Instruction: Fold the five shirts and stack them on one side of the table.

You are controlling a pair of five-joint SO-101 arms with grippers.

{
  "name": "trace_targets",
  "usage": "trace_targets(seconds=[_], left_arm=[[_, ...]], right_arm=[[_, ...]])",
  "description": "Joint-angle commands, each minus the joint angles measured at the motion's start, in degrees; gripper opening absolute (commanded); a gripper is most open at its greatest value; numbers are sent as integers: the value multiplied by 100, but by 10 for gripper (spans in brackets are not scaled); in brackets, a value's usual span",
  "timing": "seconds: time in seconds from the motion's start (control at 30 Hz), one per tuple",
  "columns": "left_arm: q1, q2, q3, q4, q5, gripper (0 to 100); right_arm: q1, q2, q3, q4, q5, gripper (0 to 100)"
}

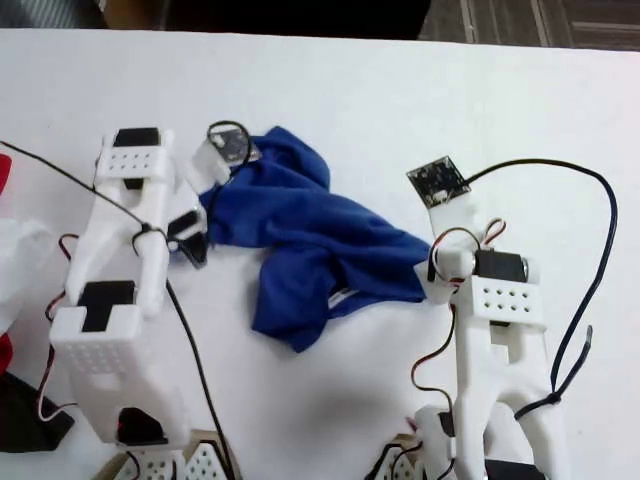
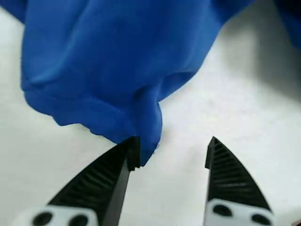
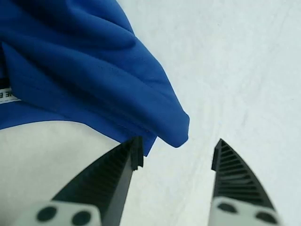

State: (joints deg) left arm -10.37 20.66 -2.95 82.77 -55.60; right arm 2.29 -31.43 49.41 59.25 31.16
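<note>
Barely started: blue shirt (image 1: 300, 240) crumpled mid-frame, not yet folded; left gripper (image 2: 171, 150) and right gripper (image 3: 176, 150) both spread apart at its edges.

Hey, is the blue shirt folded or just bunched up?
Bunched up, not folded: the blue shirt lies in a crumpled heap on the table, with uneven ridges and loose edges.

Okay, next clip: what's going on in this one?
Two arms flank a crumpled blue shirt lying unfolded on the white table. The left gripper is open, low over the table at a bunched edge of the shirt. The right gripper is open at the opposite edge, near the label. Neither holds the fabric, so this shirt's folding is not yet under way.
</note>
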Motion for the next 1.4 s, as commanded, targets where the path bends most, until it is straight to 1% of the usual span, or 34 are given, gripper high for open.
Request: trace_targets(seconds=[0.0, 0.13, 0.23, 0.3, 0.4, 0.53, 0.6, 0.67, 0.7, 0.73, 0.8, 0.9, 1.03, 1.1, 1.17, 1.27, 1.37], left_arm=[[-26, -343, 171, -466, -62, 241], [-18, -123, 611, -1310, -44, 241], [-53, 387, 585, -1556, -44, 241], [-105, 738, 303, -1530, -26, 241], [-149, 1116, -233, -1301, 158, 241], [-176, 1380, -875, -818, 149, 231], [-211, 1442, -1130, -677, 149, 161], [-237, 1486, -1349, -571, 185, 26], [-237, 1486, -1402, -510, 193, 15], [-237, 1459, -1446, -413, 193, 41], [-211, 1407, -1508, -193, 193, 20], [-211, 1213, -1631, 220, 202, 25], [-211, 642, -1578, 703, 255, 25], [-202, 316, -1578, 932, 589, 25], [-193, 26, -1578, 976, 1064, 25], [-211, -255, -1569, 905, 1881, 25], [-185, -413, -1569, 686, 2338, 25]], right_arm=[[-22, 13, -26, -22, -44, 247], [-22, 13, -35, -22, -44, 247], [-22, 13, -35, -22, -44, 247], [-22, 13, -35, -22, -44, 247], [-22, 13, -35, -22, -35, 247], [-22, 13, -35, -22, -35, 247], [-22, 13, -35, -22, -35, 247], [-22, 13, -35, -22, -35, 247], [-22, 13, -35, -22, -35, 247], [-22, 13, -26, -13, -35, 247], [-22, 48, -26, -4, -35, 247], [-22, 22, 44, -13, -44, 247], [-13, -13, 62, -22, -44, 248], [-13, -171, 88, 4, -53, 248], [-13, -497, 158, 92, -229, 248], [4, -1200, 431, 207, -360, 248], [-22, -1921, 967, 189, -334, 248]])
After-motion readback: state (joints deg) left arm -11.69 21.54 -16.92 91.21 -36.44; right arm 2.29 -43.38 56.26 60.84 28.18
